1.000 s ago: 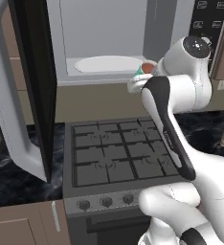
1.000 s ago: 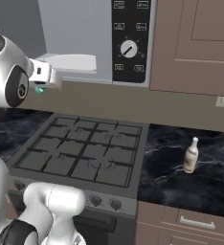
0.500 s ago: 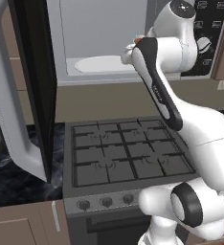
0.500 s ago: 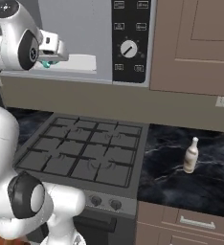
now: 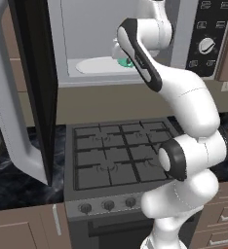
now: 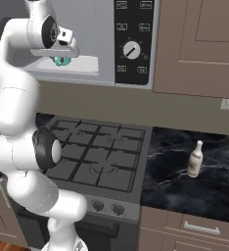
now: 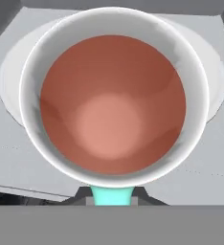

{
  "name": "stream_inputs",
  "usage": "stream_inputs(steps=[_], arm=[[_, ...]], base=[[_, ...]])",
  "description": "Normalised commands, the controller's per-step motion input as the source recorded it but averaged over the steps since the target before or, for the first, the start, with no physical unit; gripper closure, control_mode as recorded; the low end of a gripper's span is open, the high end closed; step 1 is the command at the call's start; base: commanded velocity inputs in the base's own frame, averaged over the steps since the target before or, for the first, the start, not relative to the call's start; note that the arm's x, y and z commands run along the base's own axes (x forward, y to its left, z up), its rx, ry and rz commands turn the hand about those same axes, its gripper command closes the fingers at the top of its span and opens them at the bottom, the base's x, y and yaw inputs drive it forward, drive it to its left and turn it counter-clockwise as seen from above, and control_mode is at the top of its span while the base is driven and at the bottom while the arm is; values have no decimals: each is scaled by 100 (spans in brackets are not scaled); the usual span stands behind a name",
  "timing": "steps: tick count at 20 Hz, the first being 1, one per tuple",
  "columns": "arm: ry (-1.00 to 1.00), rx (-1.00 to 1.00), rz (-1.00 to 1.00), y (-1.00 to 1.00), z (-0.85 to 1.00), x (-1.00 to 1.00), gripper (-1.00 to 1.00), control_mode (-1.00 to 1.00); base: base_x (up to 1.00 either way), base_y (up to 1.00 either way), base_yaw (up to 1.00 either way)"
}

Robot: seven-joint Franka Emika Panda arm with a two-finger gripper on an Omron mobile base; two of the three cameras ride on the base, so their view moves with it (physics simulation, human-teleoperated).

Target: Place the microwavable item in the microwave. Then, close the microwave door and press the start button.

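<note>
On the far left the microwave door (image 5: 30, 92) stands swung wide open, its dark glass edge-on and its thick grey handle toward the camera, so that whole side of the opening is free and the door will need a long sweep to shut later. Next comes the microwave (image 5: 91, 29) cavity, pale inside, with the white plate (image 5: 94, 65) lying flat on its floor. The mug (image 7: 114, 95) hangs at the front middle of the cavity, over the plate's near edge, carried by the gripper (image 5: 122, 54); its teal handle points back at the hand and the jaws look closed on it, though the fingertips themselves are hidden behind the cup. The mug seems rigid and fairly light, but it is open-topped and filled with brown liquid, so I judge it must stay level and move slowly; the handle is a narrow hold that could let it swing. Room looks generous above the plate, tighter toward the right wall beside the control panel (image 6: 132, 41). Below lies the stove (image 5: 118, 153), and far right on the dark counter (image 6: 175, 171) stands a bottle (image 6: 195, 159), well apart.
</note>
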Motion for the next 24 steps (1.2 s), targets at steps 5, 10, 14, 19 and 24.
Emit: stream_inputs(steps=[5, 10, 14, 19, 24], arm=[[7, -5, 0, 8, -38, 48, 100, -100], [0, -6, 0, 3, -35, 5, 100, -100], [0, -4, 0, 4, -30, 10, 100, -100], [-10, 0, 4, 0, -30, 14, -100, -100], [-26, 0, 8, 0, -4, 1, -100, -100]], base=[[0, 0, 0], [0, 0, 0], [0, 0, 0], [0, 0, 0], [0, 0, 0]])
